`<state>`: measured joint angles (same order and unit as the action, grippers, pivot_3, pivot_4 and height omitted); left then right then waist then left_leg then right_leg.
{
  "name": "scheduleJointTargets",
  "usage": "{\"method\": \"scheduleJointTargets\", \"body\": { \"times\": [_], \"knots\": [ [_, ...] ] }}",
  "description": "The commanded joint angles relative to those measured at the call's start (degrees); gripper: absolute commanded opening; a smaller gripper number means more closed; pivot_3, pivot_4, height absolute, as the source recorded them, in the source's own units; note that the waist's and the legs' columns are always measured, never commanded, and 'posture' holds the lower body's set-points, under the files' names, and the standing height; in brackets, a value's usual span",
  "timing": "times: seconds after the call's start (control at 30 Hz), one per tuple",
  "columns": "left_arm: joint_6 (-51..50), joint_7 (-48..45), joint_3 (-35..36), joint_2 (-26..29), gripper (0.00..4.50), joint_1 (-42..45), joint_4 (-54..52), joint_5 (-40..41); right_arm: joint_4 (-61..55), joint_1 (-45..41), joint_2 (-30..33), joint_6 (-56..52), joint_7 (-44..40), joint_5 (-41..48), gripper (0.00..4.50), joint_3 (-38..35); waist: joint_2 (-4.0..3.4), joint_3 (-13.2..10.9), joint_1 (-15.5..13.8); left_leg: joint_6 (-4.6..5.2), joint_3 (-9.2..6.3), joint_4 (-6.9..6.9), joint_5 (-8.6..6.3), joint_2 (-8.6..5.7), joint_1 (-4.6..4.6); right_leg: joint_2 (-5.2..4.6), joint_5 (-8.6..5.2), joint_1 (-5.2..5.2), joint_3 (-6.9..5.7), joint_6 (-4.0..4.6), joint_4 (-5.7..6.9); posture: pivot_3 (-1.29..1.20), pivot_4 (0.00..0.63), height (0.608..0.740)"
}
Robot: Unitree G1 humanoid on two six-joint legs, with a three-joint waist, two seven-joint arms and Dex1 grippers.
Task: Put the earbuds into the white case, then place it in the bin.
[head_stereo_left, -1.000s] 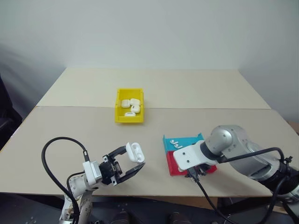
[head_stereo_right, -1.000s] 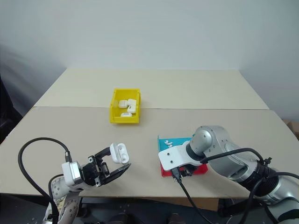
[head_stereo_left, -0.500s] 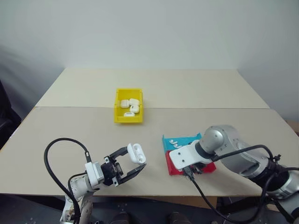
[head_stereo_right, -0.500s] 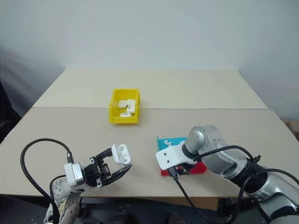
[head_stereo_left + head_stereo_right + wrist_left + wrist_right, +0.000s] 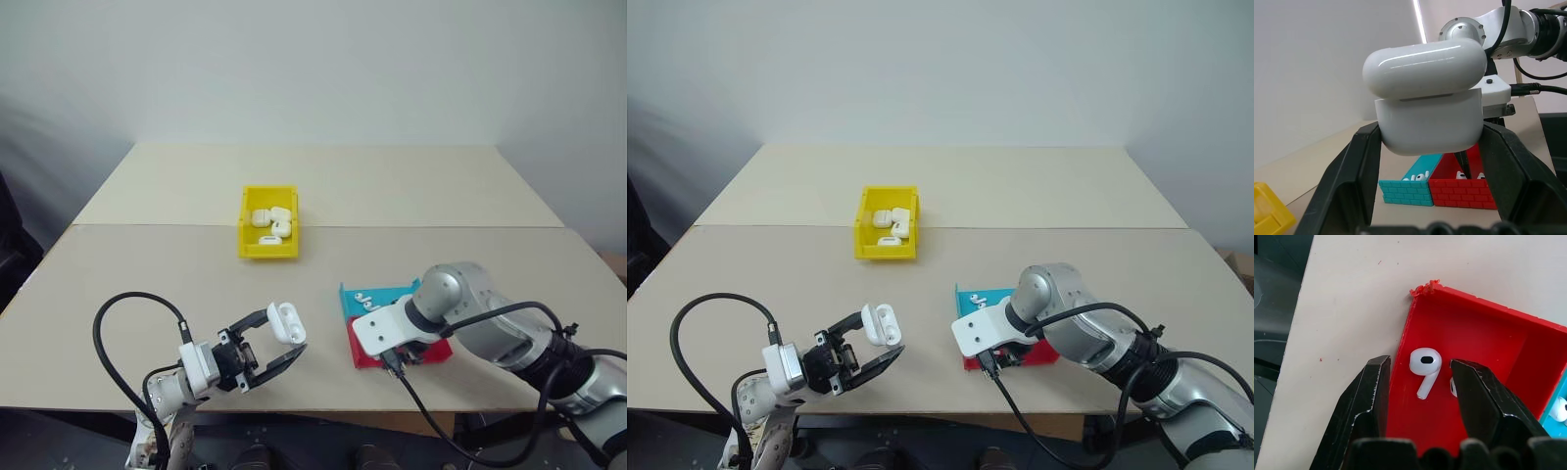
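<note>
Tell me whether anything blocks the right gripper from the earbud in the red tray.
Nothing visible does. The right gripper hangs open over the red tray, its fingers either side of the earbud, one finger outside the tray wall.

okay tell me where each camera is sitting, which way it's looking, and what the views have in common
Left and right eye views: on the head, looking forward and down over the table; both arms show.
Left wrist view: along the left claw, shut on the white case, facing the trays.
Right wrist view: down between the right claw fingers at an earbud in the red tray.
Shared: the red tray appears everywhere.
</note>
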<state>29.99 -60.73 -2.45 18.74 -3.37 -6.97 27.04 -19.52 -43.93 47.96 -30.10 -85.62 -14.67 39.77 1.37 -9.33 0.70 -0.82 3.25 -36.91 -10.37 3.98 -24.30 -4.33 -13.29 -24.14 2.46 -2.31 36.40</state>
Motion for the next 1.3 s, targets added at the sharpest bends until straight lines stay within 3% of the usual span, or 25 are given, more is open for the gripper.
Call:
{"method": "scheduleJointTargets", "body": {
  "times": [0.03,0.1,0.2,0.63,0.8,1.17,1.3],
  "knots": [
    [1.5,0.6,-0.4,0.1,2.72,-0.5,-2.1,-0.3,-0.3,-0.6,-0.2,1.1,-0.4,-0.5,2.39,-1.1,0.0,0.0,0.0,0.0,0.0,0.0,0.0,0.0,0.0,0.0,0.0,0.0,0.0,0.0,0.0,0.0,0.15,0.74],
    [1.5,0.6,-0.4,0.1,2.72,-0.5,-2.0,-0.4,-0.2,-0.6,-0.2,1.2,-0.6,-0.4,2.39,-1.2,0.0,0.0,0.0,0.0,0.0,0.0,0.0,0.0,0.0,0.0,0.0,0.0,0.0,0.0,0.0,0.0,0.15,0.74],
    [1.3,0.7,-0.4,0.3,2.72,-0.6,-2.0,-0.5,-0.1,-0.7,-0.2,1.3,-0.6,-0.5,1.81,-1.2,0.0,0.0,0.0,0.0,0.0,0.0,0.0,0.0,0.01,0.0,-0.02,0.0,0.0,0.03,0.01,0.0,0.15,0.74],
    [1.2,1.4,-0.7,0.6,2.72,-0.5,-2.0,-0.9,0.3,-0.2,0.0,2.6,-0.4,-1.3,1.81,-1.3,0.0,0.0,0.0,0.0,0.01,0.0,0.0,0.0,0.0,-0.01,-0.03,-0.02,0.0,0.03,0.04,0.0,0.15,0.74],
    [0.6,1.9,-0.7,1.0,2.72,-0.8,-2.4,-1.0,0.6,-0.1,-0.1,3.1,-0.5,-1.6,0.66,-1.3,0.0,0.0,0.0,0.0,0.0,0.0,0.0,0.0,0.01,0.0,-0.03,-0.02,0.0,0.04,0.04,0.0,0.15,0.74],
    [0.1,2.3,-1.3,1.9,2.72,-0.6,-2.8,-0.4,-1.7,0.7,-0.2,1.8,-0.6,-0.1,0.66,-3.2,0.0,0.0,0.0,0.0,0.01,0.0,0.0,0.0,0.02,-0.01,-0.08,-0.01,0.0,0.12,0.05,0.0,0.15,0.74],
    [-0.5,2.3,-1.4,1.5,2.72,0.1,-4.0,1.2,-6.4,1.2,0.1,-3.6,-1.1,9.8,0.66,-13.2,0.01,0.0,0.0,0.0,0.0,0.0,0.0,0.0,-0.01,-0.01,-0.05,-0.03,0.0,0.06,0.06,0.0,0.15,0.74]
  ]
}}
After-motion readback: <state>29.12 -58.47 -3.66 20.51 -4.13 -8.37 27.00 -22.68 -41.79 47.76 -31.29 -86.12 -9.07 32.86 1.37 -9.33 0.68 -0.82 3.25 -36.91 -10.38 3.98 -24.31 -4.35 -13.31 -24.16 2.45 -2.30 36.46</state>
